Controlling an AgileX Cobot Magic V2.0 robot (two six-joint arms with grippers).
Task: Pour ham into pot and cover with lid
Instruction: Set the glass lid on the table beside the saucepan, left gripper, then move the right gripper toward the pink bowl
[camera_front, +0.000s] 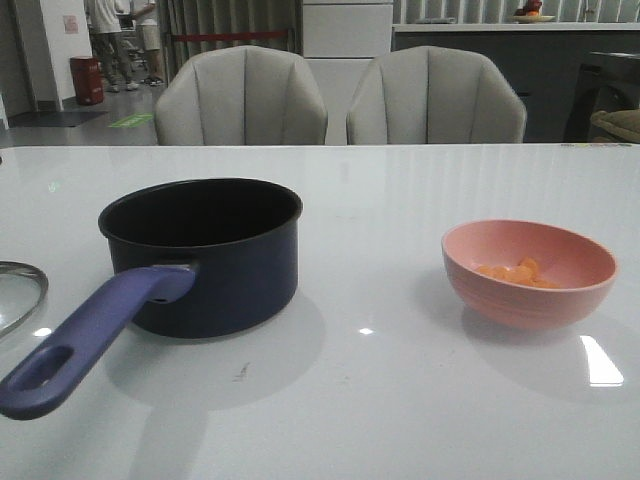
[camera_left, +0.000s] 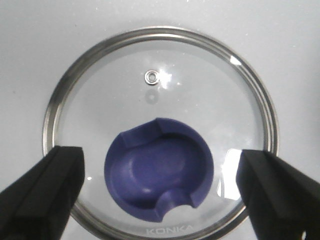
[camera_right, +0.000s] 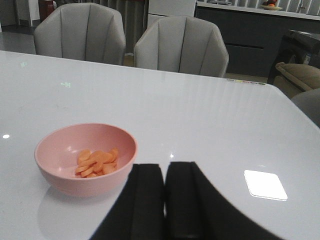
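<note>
From the front, the pot (camera_front: 215, 255) stands uncovered on the white table (camera_front: 400, 400), left of centre, its inside dark and, as far as can be seen, bare; its long blue-purple handle (camera_front: 90, 340) reaches toward the camera and to the left. At the far left edge only a sliver of the lid (camera_front: 18, 292) shows, lying flat on the table, apart from the pot. Well to the right sits a pink bowl (camera_front: 528, 275) holding the ham (camera_front: 518, 272), a small heap of orange-pink pieces at its bottom. Two grey chairs (camera_front: 240, 98) stand behind the table, and neither arm appears in this view. In the left wrist view the lid (camera_left: 160, 130) fills the picture, seen from straight above (its steel rim, a small vent hole and the "KONKA" lettering all plain), with the blue knob (camera_left: 159, 170) at its middle. The left gripper (camera_left: 160, 195) is spread wide, one dark finger on each side of the knob and clear of it, gripping nothing. In the right wrist view the right gripper (camera_right: 165, 200) has its two black fingers pressed together with nothing between them; the pink bowl (camera_right: 55, 172) with the ham (camera_right: 97, 162) sits just beside it on the table.
</note>
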